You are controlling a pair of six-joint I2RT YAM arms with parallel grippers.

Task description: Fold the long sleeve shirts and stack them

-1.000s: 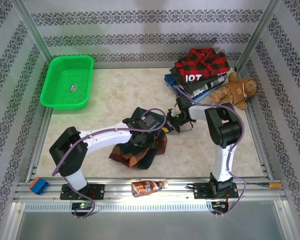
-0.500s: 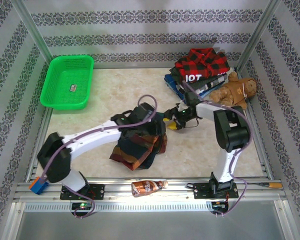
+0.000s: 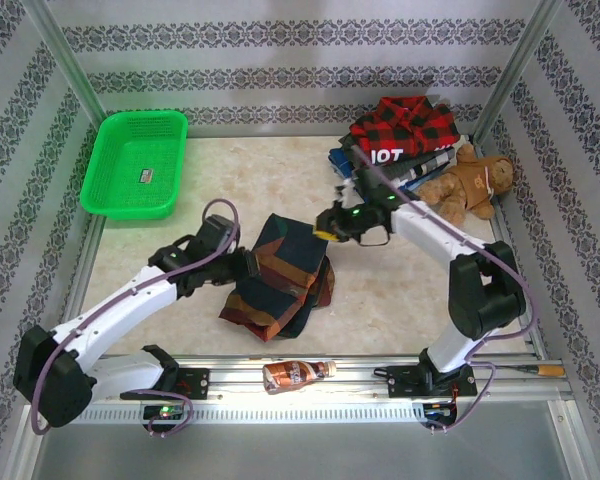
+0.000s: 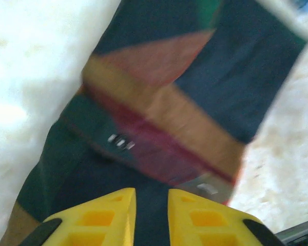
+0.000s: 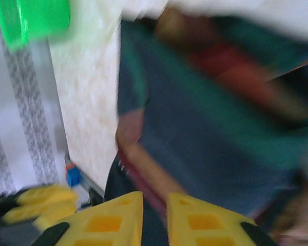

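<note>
**Centre of table [image 3: 230, 190]:** one plaid shirt [image 3: 280, 285], orange, green, navy and red, lying in a loose, partly folded heap.

**Far right:** stack [image 3: 410, 165] of folded shirts, with white-lettered red-black check shirt [image 3: 405, 122] on top and dark shirt beneath. Grey and blue layers lower down; exact number in the stack impossible to tell.

**Grippers:** left gripper [image 4: 151, 190] just left of the plaid shirt, right gripper [image 5: 155, 195] just beyond its far right corner. Both with jaws drawn narrow, nothing visibly pinched between.

**Likely handling:** soft, light, limp, not fragile; prone to sagging and unfolding when lifted from one point. Best taken at two well-separated points along an edge or fold, through all layers.

**Also present:** one teddy bear [image 3: 470, 182], one green basket [image 3: 93, 170], one bottle [image 3: 298, 373].
</note>
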